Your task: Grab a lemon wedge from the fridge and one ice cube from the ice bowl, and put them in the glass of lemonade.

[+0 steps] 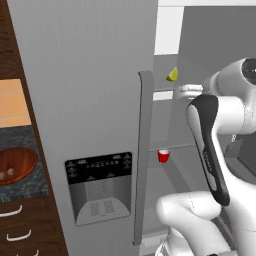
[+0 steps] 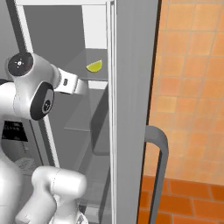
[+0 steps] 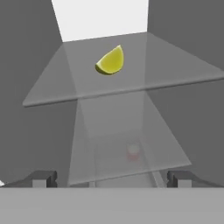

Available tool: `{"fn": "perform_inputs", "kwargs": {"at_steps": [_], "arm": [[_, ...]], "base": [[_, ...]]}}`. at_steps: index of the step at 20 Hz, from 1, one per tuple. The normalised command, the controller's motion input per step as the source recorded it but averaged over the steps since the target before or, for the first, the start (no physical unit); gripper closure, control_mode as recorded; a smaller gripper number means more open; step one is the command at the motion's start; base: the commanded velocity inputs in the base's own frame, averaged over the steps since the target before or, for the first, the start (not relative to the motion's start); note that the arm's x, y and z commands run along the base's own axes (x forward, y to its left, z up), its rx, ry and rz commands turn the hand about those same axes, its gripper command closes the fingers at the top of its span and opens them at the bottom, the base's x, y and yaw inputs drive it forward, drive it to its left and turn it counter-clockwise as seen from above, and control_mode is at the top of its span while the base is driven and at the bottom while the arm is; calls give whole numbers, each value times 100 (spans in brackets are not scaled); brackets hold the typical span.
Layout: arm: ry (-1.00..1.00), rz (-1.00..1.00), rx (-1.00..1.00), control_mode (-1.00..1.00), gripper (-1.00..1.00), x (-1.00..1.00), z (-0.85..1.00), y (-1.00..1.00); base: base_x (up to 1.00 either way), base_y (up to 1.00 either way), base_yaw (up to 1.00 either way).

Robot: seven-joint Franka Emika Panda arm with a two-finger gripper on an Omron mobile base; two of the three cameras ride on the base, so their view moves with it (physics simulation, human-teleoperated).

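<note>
Lemon wedge (image 3: 110, 61) | on upper glass shelf (image 3: 183, 65) inside the open fridge (image 1: 85, 75) | ahead of and above the claw (image 3: 112, 178) (fingers spread wide, holding nothing) | long axis tilted diagonally.

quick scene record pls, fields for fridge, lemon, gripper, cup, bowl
fridge: fridge open on one side, shelves exposed
lemon wedge: lemon wedge lies on the upper glass shelf, untouched
gripper: gripper open, fingers spread wide, short of the wedge and lower than its shelf
red cup: red cup on a lower shelf
ice bowl: ice bowl on the dark counter left of the fridge
task progress: nothing picked up yet
</note>
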Motion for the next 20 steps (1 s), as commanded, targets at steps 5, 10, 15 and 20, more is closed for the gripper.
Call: {"fn": "perform_inputs", "kwargs": {"at_steps": [5, 10, 15, 20], "arm": [[9, 0, -1, -100, -100, 74, 0, -6], [2, 0, 0, -100, -100, 72, 0, -9], [0, 0, 0, -100, -100, 67, 0, 0], [0, 0, 0, -100, -100, 75, 0, 0]], "base": [[0, 0, 0], [0, 0, 0], [0, 0, 0], [0, 0, 0]]}}
